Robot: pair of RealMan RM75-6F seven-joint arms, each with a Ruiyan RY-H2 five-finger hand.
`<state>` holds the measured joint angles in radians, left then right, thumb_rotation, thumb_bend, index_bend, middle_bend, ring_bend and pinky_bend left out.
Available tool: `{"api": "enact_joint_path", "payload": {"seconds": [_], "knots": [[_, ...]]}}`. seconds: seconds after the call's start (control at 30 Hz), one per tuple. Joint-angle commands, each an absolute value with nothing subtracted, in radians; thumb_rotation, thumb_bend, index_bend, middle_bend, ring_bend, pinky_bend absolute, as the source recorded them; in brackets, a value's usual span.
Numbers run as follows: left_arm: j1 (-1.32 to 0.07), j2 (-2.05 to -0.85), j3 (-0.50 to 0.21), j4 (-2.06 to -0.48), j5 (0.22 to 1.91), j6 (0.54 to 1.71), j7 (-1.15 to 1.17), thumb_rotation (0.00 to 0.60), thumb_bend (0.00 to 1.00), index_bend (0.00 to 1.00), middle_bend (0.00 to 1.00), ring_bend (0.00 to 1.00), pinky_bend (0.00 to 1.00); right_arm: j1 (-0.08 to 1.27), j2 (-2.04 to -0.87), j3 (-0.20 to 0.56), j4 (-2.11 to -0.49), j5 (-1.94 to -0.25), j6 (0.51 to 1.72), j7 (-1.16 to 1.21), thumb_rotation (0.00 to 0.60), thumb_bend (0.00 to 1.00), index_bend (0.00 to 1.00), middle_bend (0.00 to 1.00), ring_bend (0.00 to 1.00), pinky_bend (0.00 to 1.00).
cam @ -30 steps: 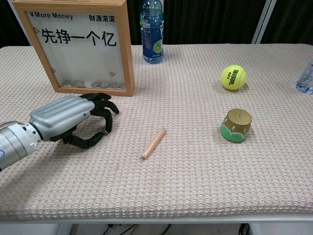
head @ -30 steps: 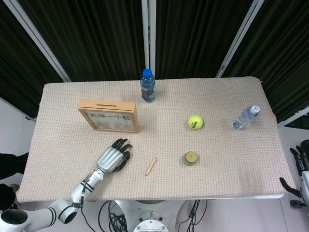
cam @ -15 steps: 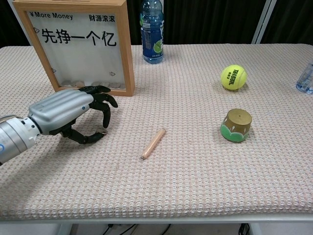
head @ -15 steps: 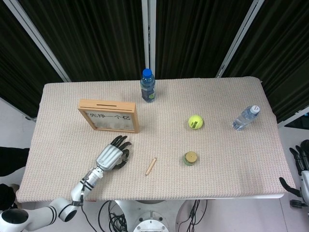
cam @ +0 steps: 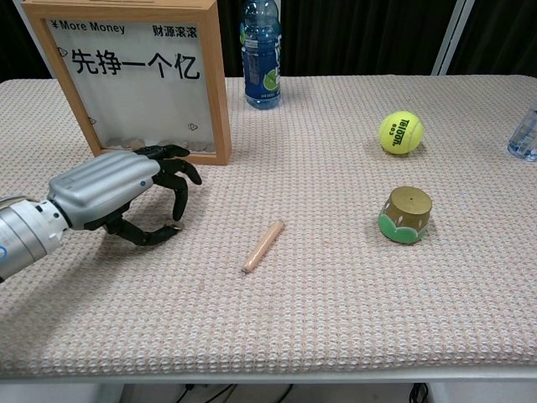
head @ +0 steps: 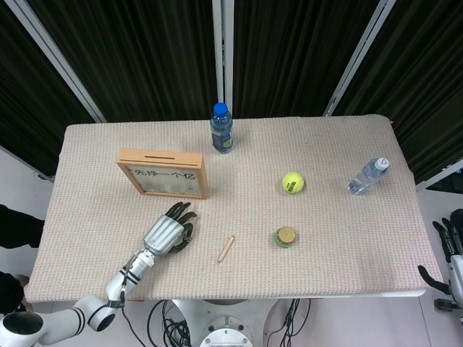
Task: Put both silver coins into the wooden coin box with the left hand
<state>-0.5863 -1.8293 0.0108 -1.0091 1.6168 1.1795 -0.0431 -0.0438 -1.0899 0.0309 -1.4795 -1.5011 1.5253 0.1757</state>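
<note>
Chest view shows the left robot hand [cam: 117, 189] just in front of the wooden coin box [cam: 138, 80], fingers curled downward, thumb and fingertip nearly meeting; whether they pinch a coin I cannot tell. Small coins lie inside the box's bottom (visible only here). Head view alone shows the right robot hand [head: 450, 249] off the counter [head: 325, 231] edge, fingers apart, holding nothing.
</note>
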Motion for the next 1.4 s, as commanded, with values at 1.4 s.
{"api": "enact_joint_path", "payload": {"seconds": [1.4], "knots": [[-0.464,-1.142,-0.093,-1.694,1.577,1.446,-0.036,0.6,0.4,0.6,0.24,0.03,0.15,-0.04,-1.077,0.041,-1.504,-1.514,1.547,0.164,0.6,0.18,0.0,0.0,0.0,0.0]]}}
